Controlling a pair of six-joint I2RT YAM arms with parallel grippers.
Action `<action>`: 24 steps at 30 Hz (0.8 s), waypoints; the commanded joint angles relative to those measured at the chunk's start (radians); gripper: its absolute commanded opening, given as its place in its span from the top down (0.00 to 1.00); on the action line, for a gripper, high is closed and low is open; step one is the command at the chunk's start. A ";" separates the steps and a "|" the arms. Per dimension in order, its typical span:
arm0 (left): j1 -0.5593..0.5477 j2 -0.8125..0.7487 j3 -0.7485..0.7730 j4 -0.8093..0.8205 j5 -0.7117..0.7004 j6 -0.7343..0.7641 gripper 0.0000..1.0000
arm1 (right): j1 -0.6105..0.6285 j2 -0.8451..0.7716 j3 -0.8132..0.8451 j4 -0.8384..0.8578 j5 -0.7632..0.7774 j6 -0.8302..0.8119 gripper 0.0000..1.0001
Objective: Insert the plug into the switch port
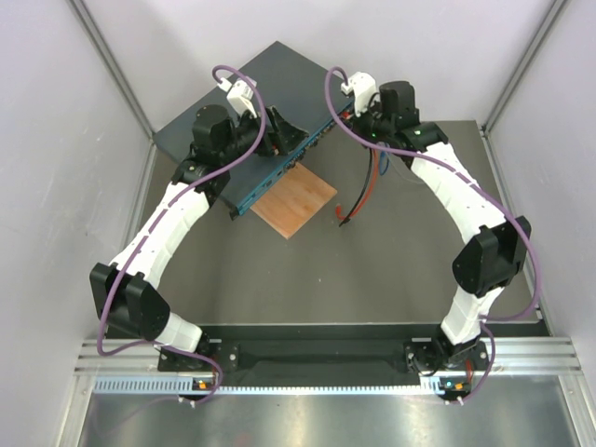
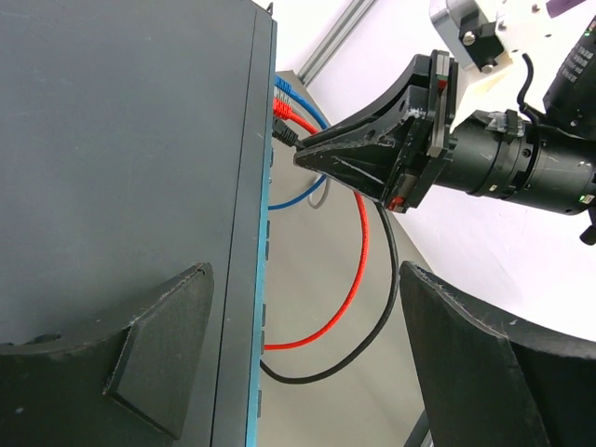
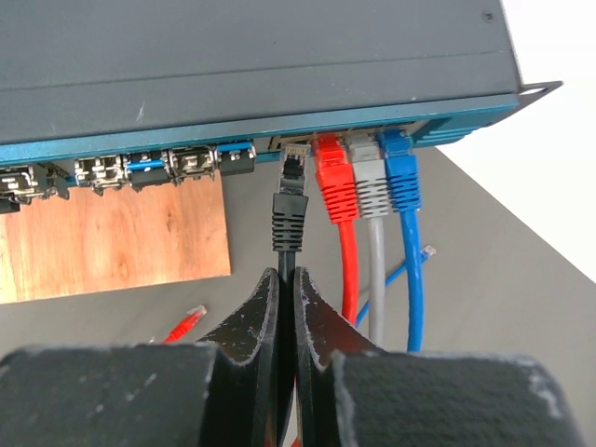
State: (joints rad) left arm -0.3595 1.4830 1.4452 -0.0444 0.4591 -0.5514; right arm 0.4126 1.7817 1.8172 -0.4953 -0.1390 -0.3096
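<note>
**Black plug at the port mouth, right fingers clamped on its cable**

The switch (image 1: 270, 79) is held up well above the far left part of the worktop (image 1: 372, 279). It is turned diagonally, with its teal front edge facing the near right. A wooden board (image 1: 293, 200) lies on the worktop below that edge.

In the right wrist view, the right fingers (image 3: 261, 317) are pressed together on the black cable (image 3: 287, 265), just behind the boot of the plug (image 3: 290, 219). The plug points straight at the front edge. Its clear tip is at the mouth of a port (image 3: 294, 149); how deep it sits cannot be told. Just to the right of it, a red plug (image 3: 335, 177), a grey plug (image 3: 371, 182) and a blue plug (image 3: 400, 172) sit side by side in the neighbouring ports. Their cables run down toward the worktop. A loose red plug end (image 3: 186, 324) lies on the worktop near the board.

In the left wrist view, the left fingers (image 2: 163, 335) are wide apart and hold nothing. One is over the switch's dark top near the front edge. The other is out past that edge, over the worktop. Whether the near one touches the top cannot be told.
</note>
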 commanded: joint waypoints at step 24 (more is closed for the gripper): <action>0.007 -0.001 0.000 0.071 0.021 -0.008 0.14 | -0.031 -0.016 0.044 0.097 -0.149 -0.146 1.00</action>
State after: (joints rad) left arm -0.3588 1.4834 1.4452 -0.0444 0.4671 -0.5522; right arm 0.3912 1.7809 1.8137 -0.4934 -0.2363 -0.4217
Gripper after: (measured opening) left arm 0.859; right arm 0.032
